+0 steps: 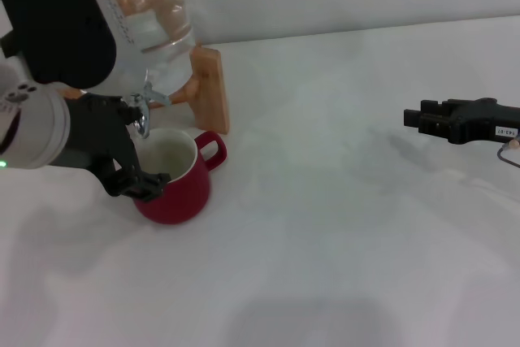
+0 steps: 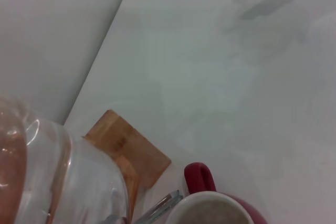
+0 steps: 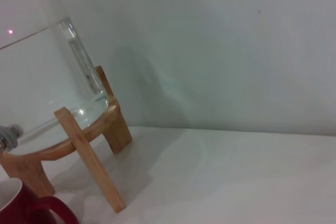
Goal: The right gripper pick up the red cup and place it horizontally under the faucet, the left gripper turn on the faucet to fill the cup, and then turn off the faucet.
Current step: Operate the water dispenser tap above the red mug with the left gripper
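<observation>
The squat dark red ceramic cup [image 1: 175, 178] with a glossy white inside stood upright on the white desk [image 1: 349, 225], directly under the spout of the small chrome faucet [image 1: 145, 111]. Its red loop handle [image 1: 213, 150] pointed toward the wooden stand [image 1: 210, 91], lying just beside the stand's near leg. No liquid showed near the cup's rim. The faucet projected from the clear water jar [image 1: 150, 14], which rested on that stand at the desk's far left.

The left claw [image 1: 130, 148], black-fingered on a thick white-grey arm with a green light, was at the faucet and over the cup's left rim; one black finger [image 1: 146, 184] hung above the cup, in front of it in the view. The left claw was wide open, not gripping the lever.

The right claw [image 1: 418, 117], black and on a slim wrist, hung above the desk at the far right, well apart from the cup. Its opening could not be told.

In the left wrist view, the cup [image 2: 210, 211], the faucet's lever [image 2: 160, 208] and the stand [image 2: 131, 153] appeared close together.
</observation>
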Motion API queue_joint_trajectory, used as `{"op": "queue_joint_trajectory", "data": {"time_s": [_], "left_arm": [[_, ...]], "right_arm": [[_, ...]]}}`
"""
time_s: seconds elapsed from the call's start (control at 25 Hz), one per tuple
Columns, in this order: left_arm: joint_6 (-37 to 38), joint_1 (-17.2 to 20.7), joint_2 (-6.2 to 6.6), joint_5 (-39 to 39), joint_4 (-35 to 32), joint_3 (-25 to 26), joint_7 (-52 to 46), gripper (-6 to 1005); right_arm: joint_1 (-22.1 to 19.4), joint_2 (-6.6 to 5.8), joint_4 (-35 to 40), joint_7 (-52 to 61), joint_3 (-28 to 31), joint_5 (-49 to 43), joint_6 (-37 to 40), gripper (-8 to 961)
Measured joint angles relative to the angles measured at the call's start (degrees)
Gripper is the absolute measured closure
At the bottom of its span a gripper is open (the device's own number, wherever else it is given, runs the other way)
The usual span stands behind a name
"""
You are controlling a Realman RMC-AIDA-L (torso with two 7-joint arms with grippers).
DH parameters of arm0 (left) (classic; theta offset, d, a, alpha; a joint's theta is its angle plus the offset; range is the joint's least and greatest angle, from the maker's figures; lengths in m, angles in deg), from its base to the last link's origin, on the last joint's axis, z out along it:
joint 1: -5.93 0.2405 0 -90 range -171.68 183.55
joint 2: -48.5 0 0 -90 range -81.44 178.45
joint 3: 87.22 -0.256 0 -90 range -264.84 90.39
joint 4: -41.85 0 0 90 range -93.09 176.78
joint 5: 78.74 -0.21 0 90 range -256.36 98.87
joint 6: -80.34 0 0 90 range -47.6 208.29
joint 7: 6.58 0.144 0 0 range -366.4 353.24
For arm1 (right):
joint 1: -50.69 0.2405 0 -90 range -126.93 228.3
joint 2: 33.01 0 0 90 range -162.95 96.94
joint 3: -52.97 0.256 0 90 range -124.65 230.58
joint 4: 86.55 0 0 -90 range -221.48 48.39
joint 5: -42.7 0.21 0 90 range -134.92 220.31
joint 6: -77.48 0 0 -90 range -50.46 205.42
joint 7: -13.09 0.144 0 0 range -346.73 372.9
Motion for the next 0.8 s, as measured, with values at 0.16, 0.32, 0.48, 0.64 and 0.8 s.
{"op": "queue_joint_trajectory", "data": {"time_s": [0.16, 0.32, 0.48, 0.64, 0.8], "left_arm": [[0.7, -0.1, -0.03, -0.7, 0.6, -0.6, 0.0, 120], [1.3, -0.5, -0.08, -1.2, 1.5, -1.2, 0.0, 120], [1.8, -0.7, -0.09, -1.3, 1.8, -1.3, 0.0, 120], [2.2, -1.0, -0.09, -1.3, 2.0, -1.4, 0.0, 120], [2.5, -1.5, -0.1, -1.4, 2.8, -2.0, 0.0, 120]], "right_arm": [[0.0, 0.0, 0.0, 0.0, 0.0, 0.0, 0.0, 516], [0.0, 0.0, 0.0, 0.0, 0.0, 0.0, 0.0, 516], [0.0, 0.0, 0.0, 0.0, 0.0, 0.0, 0.0, 516], [-0.1, 0.0, 0.0, 0.0, 0.0, 0.0, 0.1, 516], [-0.1, -0.05, 0.0, 0.0, 0.0, 0.0, 0.3, 516]]}}
